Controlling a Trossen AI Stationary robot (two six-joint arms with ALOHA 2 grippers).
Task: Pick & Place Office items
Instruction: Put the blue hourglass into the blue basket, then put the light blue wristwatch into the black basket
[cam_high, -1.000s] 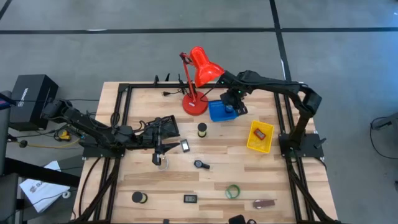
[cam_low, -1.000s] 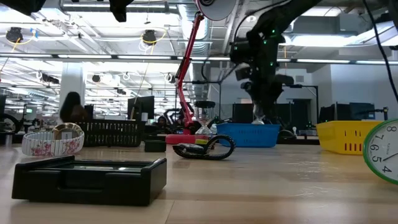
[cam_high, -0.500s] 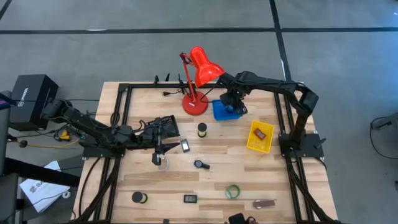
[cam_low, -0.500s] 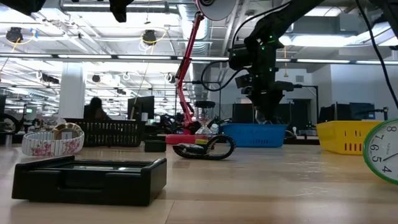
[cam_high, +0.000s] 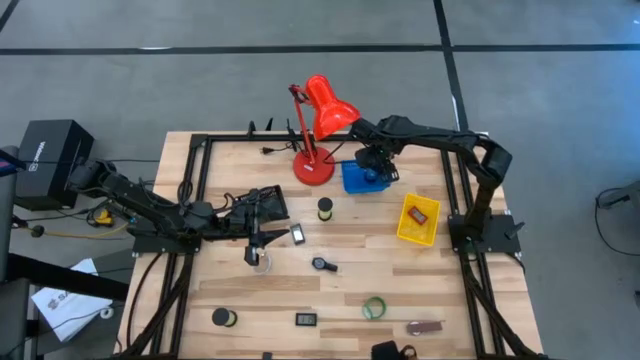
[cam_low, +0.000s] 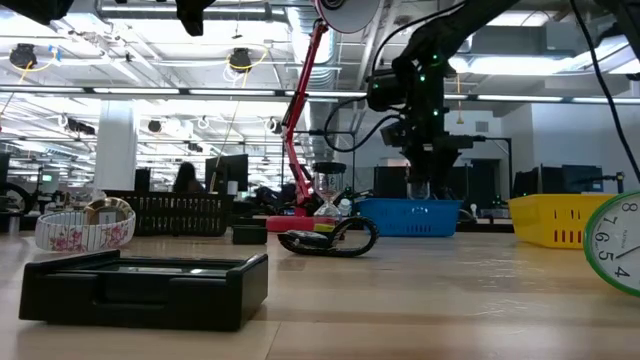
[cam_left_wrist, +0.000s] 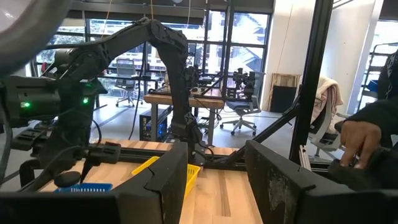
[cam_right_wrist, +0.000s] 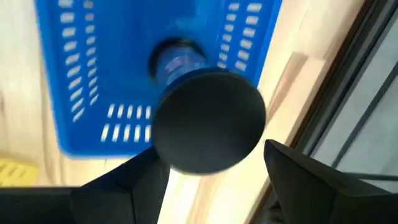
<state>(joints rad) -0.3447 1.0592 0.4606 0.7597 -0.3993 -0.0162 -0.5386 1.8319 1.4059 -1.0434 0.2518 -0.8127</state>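
Observation:
My right gripper (cam_high: 372, 170) hangs over the blue tray (cam_high: 352, 180) at the table's far side, pointing steeply down, fingers wide apart. Between them in the right wrist view shows a blurred office item with a round black end (cam_right_wrist: 208, 121) and a blue middle (cam_right_wrist: 178, 62), above the tray's floor (cam_right_wrist: 87, 74). My left gripper (cam_high: 256, 240) waits open near the table's left, with nothing between its fingers (cam_left_wrist: 217, 180). Other office items lie on the wood: an hourglass with black ends (cam_high: 324, 208), a green-rimmed clock, a black roll (cam_high: 221, 317) and a maroon oblong (cam_high: 425, 327). My right gripper's fingers (cam_right_wrist: 298, 177) stand on either side of the item's round black end (cam_right_wrist: 249, 143), coming from above. I cannot tell whether they touch it, or whether the item rests on the tray.
The red desk lamp (cam_high: 318, 130) stands just left of the blue tray, its head close to my right arm. A yellow tray (cam_high: 417, 220) with a red oblong sits to the right. A watch with a patterned band lies by my left gripper. A person's hand (cam_left_wrist: 357, 140) shows beyond the table.
My right gripper has stayed over the blue tray, turned at the wrist, and opened: in the low view its fingers stand farther apart now than a second ago.

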